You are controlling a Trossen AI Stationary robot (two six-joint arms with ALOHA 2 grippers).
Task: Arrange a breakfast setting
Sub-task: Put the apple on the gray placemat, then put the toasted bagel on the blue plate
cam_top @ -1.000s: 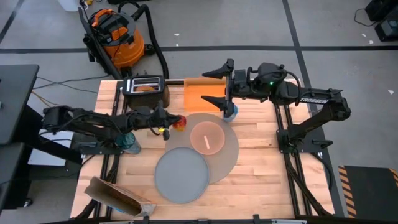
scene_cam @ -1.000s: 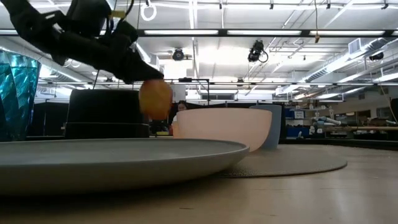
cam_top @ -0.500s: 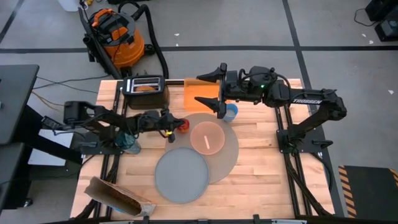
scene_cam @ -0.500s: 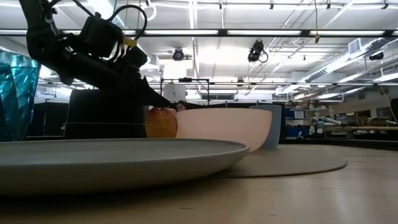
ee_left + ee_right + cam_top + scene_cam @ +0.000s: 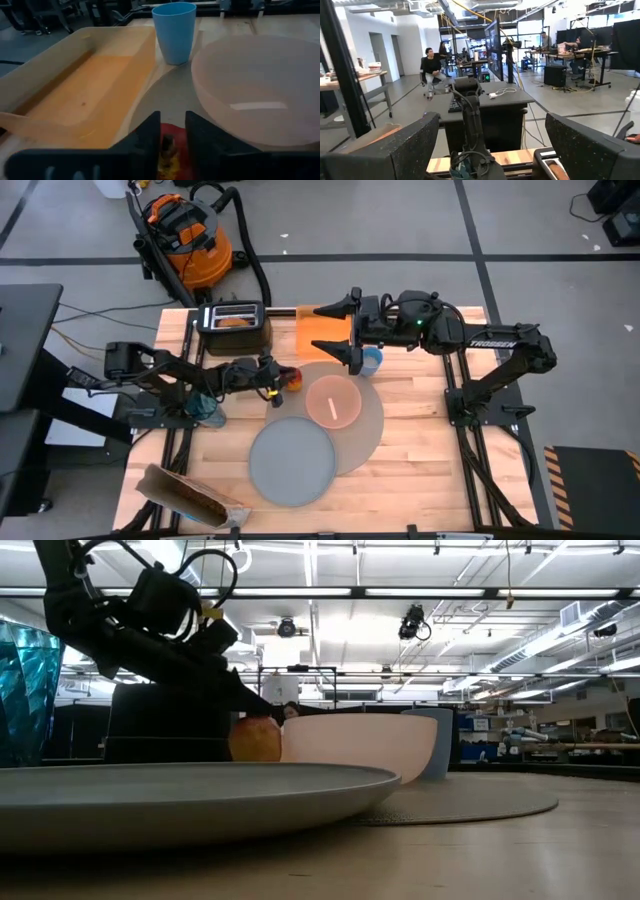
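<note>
My left gripper (image 5: 281, 379) is opening at the red-yellow apple (image 5: 293, 378) at the left edge of the round grey-brown mat (image 5: 368, 430). The pink bowl (image 5: 333, 400) stands on the mat. The grey plate (image 5: 292, 462) overlaps the mat's near left edge. The light-blue cup (image 5: 373, 361) stands at the mat's far edge. My right gripper (image 5: 345, 331) is open in the air above the orange board (image 5: 318, 338), left of the cup. Something brown sits in the black toaster's (image 5: 233, 326) slot. My left gripper is letting go of the apple (image 5: 168, 153) between its two fingers (image 5: 149, 140), one on each side. The fingers come from the table's left, slanting down. In the low view the apple (image 5: 255, 738) sits low behind the plate's rim (image 5: 200, 780), which hides its underside.
A teal glass (image 5: 208, 409) stands under my left arm. A brown paper bag (image 5: 190, 495) lies at the near left corner. The orange board has raised walls (image 5: 60, 55). An orange vacuum (image 5: 185, 235) stands on the floor beyond the table.
My left gripper has carried the apple toward the table's right and down, from clear in the air to low beside the bowl at the mat's left edge. My right gripper has barely moved, over the orange board, still open.
</note>
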